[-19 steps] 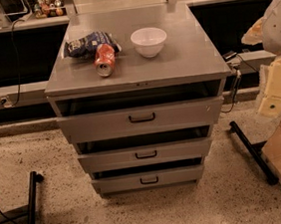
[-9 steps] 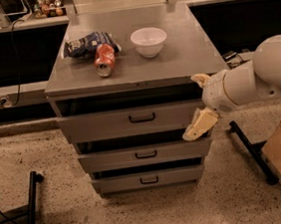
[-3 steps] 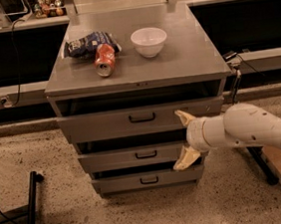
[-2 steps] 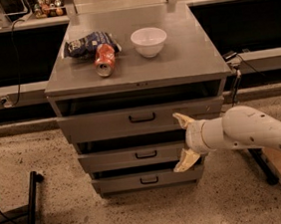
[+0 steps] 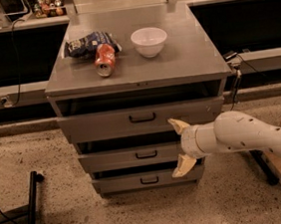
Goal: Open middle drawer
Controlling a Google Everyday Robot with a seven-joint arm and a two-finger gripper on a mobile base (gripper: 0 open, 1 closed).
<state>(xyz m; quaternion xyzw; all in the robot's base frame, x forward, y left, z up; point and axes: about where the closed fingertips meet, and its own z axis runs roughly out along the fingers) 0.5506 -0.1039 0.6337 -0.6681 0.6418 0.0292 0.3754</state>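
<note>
Grey sheet-metal table (image 5: 189, 54) with a flat, faintly glossy top and three stacked drawers, seen from the front and from above. The middle drawer (image 5: 110, 160), a flat grey front with a small black bar handle (image 5: 146, 155), sits between the taller top drawer (image 5: 97, 124) and the narrower bottom drawer (image 5: 118, 183). A dark gap shows above each front.

The end effector (image 5: 179, 146), at the tip of a smooth, rounded white arm (image 5: 248, 135) entering from the right, hangs in front of the right part of the middle drawer, beside the handle but apart from it. Its two cream, wedge-shaped fingers (image 5: 178, 125) are spread wide (one points up towards the top drawer, the other down towards the bottom one) and pinch nothing. Whether they touch the drawer front cannot be told.

On the table top lie a round white bowl (image 5: 149, 40), a red can (image 5: 105, 60) on its side, and a crinkled dark blue bag (image 5: 85, 43) touching the can. The floor (image 5: 35, 155) is speckled stone.
</note>
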